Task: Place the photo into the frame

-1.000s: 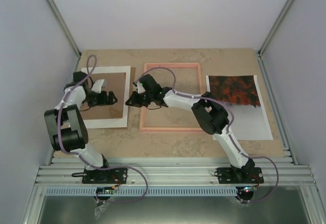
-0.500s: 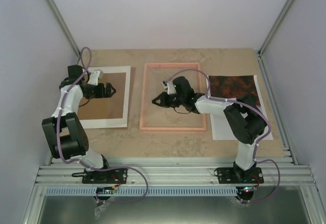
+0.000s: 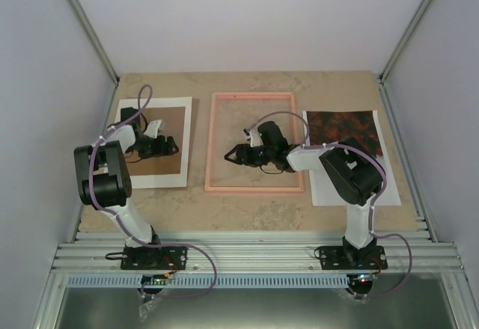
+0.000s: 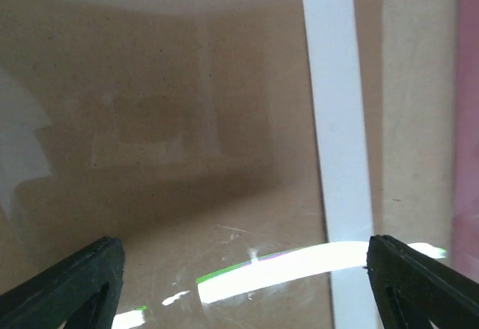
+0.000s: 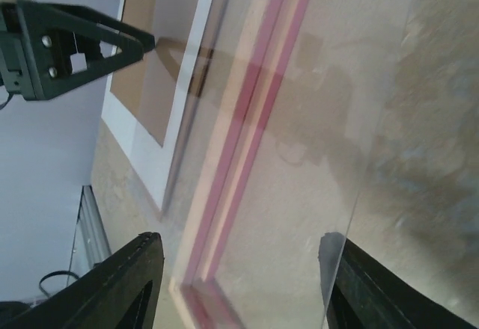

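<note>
You are hovering right gripper (image 3: 227,157) over and left gripper (image 3: 174,147) beside the thin pink clear-paned rectangular frame (image 3: 209,142) lying lengthwise near-to-far, jaws all apart.

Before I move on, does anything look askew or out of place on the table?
A loose clear sheet lies askew, off the pink frame toward the brown-and-white sheet. The frame lies flat and square mid-table, the photo flat to its right, nothing torn or spilled.

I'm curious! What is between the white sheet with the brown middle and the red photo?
The pink frame lies there, with the right tool open above it; the top view shows it.
</note>
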